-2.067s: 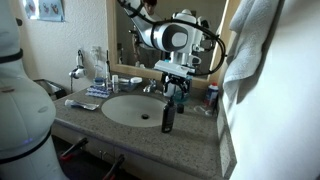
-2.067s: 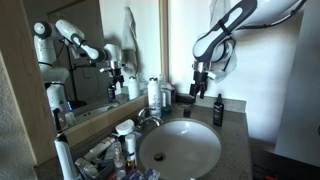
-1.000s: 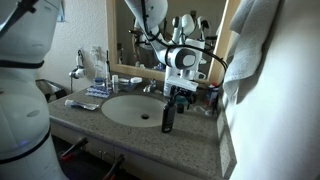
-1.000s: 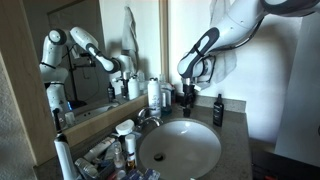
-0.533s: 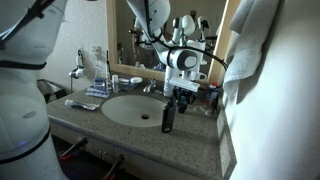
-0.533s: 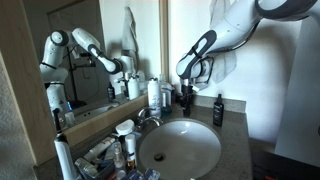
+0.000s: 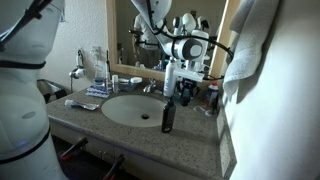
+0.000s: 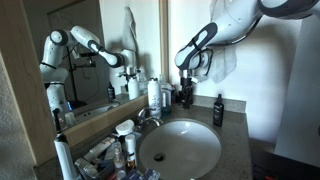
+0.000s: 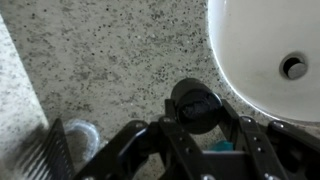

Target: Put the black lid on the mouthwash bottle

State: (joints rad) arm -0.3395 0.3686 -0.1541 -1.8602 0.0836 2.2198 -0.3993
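Note:
In the wrist view my gripper is shut on the round black lid, one finger on each side of it, above the speckled counter. A teal patch of the mouthwash bottle shows between the fingers behind the lid. In both exterior views the gripper hangs a little above the back of the counter. The mouthwash bottle stands beside it, toward the mirror, partly hidden by the fingers.
The white sink basin fills the counter's middle, with the faucet behind it. A slim dark bottle stands near the front edge. A white bottle and toiletries crowd the back; a towel hangs close by.
The gripper closed on the black lid low at the counter and has since risen with it. The bottles have not moved.

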